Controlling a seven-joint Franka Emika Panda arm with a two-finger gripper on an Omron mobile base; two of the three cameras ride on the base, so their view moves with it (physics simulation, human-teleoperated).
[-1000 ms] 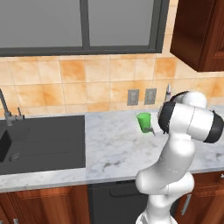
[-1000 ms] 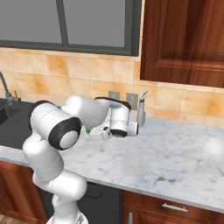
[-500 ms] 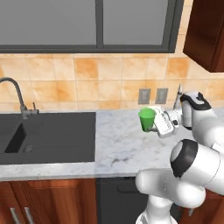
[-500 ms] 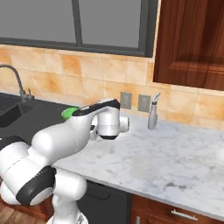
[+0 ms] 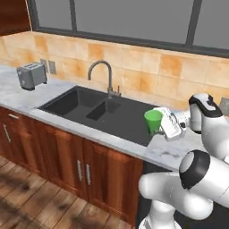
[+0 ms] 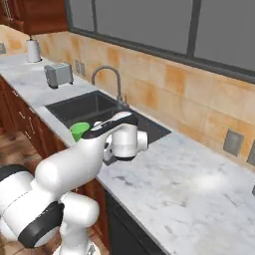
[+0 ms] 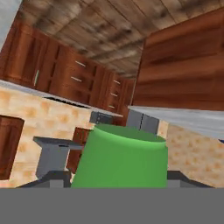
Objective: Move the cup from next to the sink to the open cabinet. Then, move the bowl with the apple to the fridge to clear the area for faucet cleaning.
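The bright green cup (image 5: 153, 120) hangs in the air over the right end of the black sink (image 5: 89, 103), held sideways by my gripper (image 5: 158, 127), which is shut on it. From the right base view, the cup (image 6: 79, 131) peeks out behind my white forearm, in front of the sink (image 6: 87, 106). In the hand view the cup (image 7: 120, 159) sits between the fingers. The dark gooseneck faucet (image 5: 101, 70) stands behind the basins. The open cabinet, bowl and apple are out of view.
A silver toaster (image 5: 31, 75) sits on the marble counter (image 5: 18, 96) left of the sink, with a white roll (image 6: 33, 50) farther along. Wooden base cabinets with bar handles (image 5: 82, 172) run below. Dark wood wall cabinets (image 6: 37, 15) hang at the upper left.
The whole picture has shifted as the base moved, bringing the toaster into view. The cup stays in the gripper.
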